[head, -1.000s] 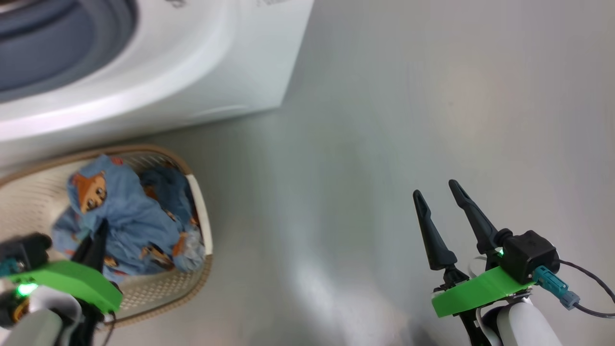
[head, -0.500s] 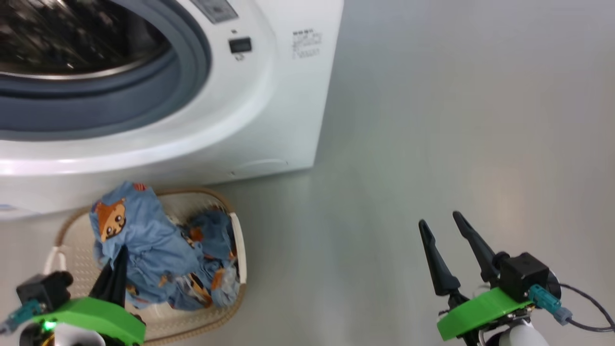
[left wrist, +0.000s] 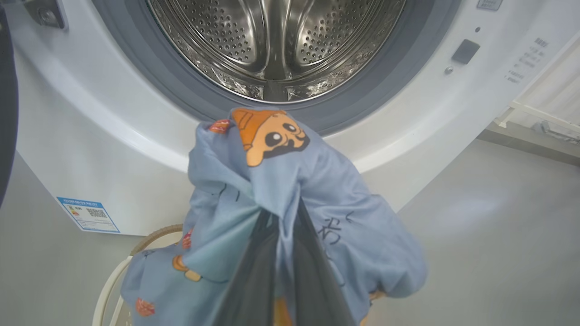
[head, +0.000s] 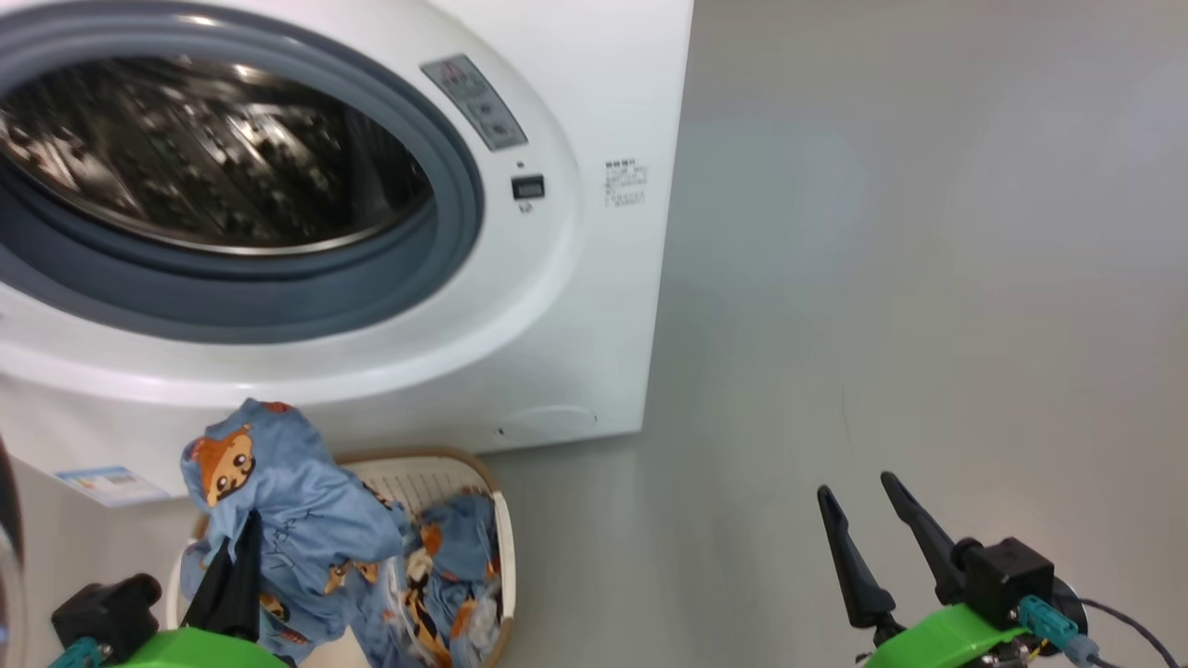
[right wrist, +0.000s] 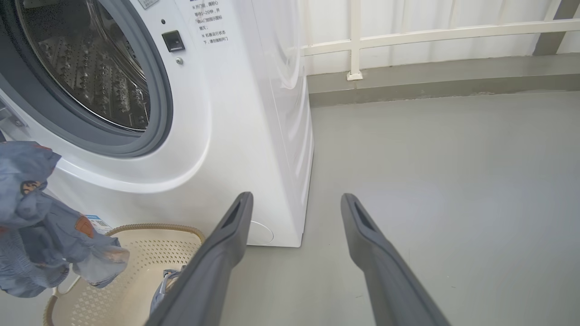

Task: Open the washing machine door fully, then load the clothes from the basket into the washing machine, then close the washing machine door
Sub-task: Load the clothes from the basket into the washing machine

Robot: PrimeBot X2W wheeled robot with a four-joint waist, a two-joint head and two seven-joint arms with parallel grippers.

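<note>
Our left gripper (left wrist: pixel 282 222) is clamped shut on the clothes (left wrist: pixel 253 181), held just below the washing machine's (head: pixel 575 306) open drum (left wrist: pixel 272 45). The clothes trail into the basket (right wrist: pixel 154 226) at the washing machine's foot. Our right gripper (right wrist: pixel 295 197) gapes empty, right of the washing machine.

Soft cloth clothes (left wrist: pixel 317 190), shiny perforated steel drum (left wrist: pixel 217 27), glossy white washing machine (head: pixel 575 306), perforated plastic basket (right wrist: pixel 136 267)

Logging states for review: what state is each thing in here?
washing machine: door opening clear, drum empty.
door: swung open to the side.
basket: on the floor, partly filled.
clothes: one garment held up over the basket, more lying inside it.
left gripper: shut on clothes.
right gripper: open, empty.
</note>
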